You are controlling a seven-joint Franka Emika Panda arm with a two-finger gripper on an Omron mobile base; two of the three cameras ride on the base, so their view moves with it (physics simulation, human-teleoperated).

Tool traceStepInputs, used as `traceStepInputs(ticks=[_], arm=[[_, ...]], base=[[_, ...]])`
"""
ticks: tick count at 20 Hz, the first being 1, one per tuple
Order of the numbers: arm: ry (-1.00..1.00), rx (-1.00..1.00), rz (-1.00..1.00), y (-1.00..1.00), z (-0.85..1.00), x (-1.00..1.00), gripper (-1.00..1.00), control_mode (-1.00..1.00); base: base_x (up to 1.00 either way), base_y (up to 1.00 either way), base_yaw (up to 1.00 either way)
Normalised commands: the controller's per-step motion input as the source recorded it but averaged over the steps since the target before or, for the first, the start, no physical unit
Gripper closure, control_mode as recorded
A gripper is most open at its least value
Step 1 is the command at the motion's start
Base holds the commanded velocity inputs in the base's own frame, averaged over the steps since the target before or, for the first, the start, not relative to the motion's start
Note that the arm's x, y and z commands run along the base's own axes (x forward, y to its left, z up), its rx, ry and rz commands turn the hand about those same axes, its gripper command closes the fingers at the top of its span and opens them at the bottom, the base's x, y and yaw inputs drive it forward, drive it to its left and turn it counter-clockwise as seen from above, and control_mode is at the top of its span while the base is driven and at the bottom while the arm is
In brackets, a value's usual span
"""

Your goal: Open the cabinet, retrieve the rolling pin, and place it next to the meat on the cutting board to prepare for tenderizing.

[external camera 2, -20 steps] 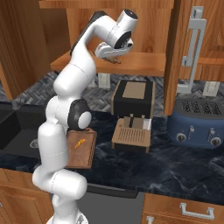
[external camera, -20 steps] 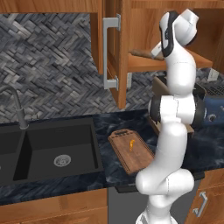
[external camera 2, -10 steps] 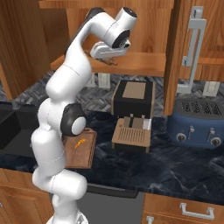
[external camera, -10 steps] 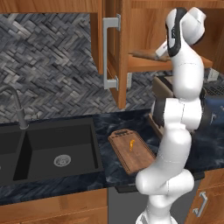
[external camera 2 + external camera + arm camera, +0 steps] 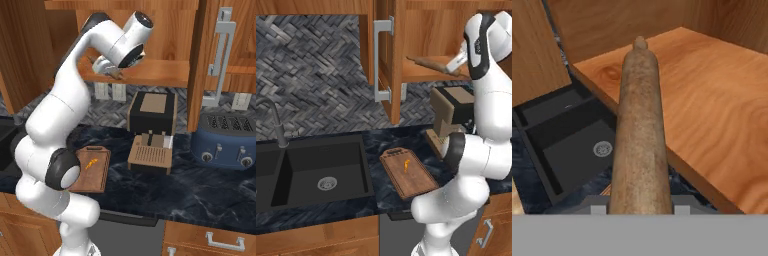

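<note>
The white arm is reared up high, its elbow bent and the wrist turned in toward the open cabinet [image 5: 421, 30], with the gripper [image 5: 111, 71] right at the front lip of the lower shelf. And there it is: the rolling pin [image 5: 640, 135] runs straight out from between the fingers in the hand view, so the jaws are closed narrow around its near end. The far handle end points deep over the shelf, the rod's body crossing the shelf's front edge. From the left base view the rolling pin slants just above the shelf board, tilted, its left tip higher.

Beside it, the cabinet door [image 5: 390, 60] hangs swung out toward us, grey bar handle [image 5: 379, 60] on its face. Below the shelf stands a dark coffee machine [image 5: 152, 117] with its own slotted drip tray at the front, and a blue toaster [image 5: 225, 145] off to the right.

Down on the dark counter [image 5: 200, 187] lies the cutting board [image 5: 408, 172], and the little orange meat [image 5: 406, 165] sits on it, near the middle. Left of the board, the black sink [image 5: 306, 170] with its faucet [image 5: 276, 125].
</note>
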Motion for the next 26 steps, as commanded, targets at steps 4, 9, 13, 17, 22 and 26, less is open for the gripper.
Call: traceStepInputs(ticks=[4, 9, 13, 17, 22, 26], arm=[[-0.18, 0.08, -0.07, 0.12, 0.0, -1.0, 1.0, -1.0], [-0.09, 0.06, -0.07, 0.14, 0.0, -1.0, 1.0, -1.0], [0.0, 0.0, -0.05, 0.23, -0.14, -0.88, 1.0, -1.0], [0.01, 0.0, -0.02, 0.24, -0.2, -0.66, 1.0, -1.0], [0.07, -0.03, 0.0, 0.21, -0.29, -0.46, 1.0, -1.0], [0.1, -0.07, 0.0, 0.15, -0.35, -0.31, 1.0, -1.0]], base=[[0.0, 0.0, 0.0], [0.0, 0.0, 0.0], [0.0, 0.0, 0.0], [0.0, 0.0, 0.0], [0.0, 0.0, 0.0], [0.0, 0.0, 0.0]])
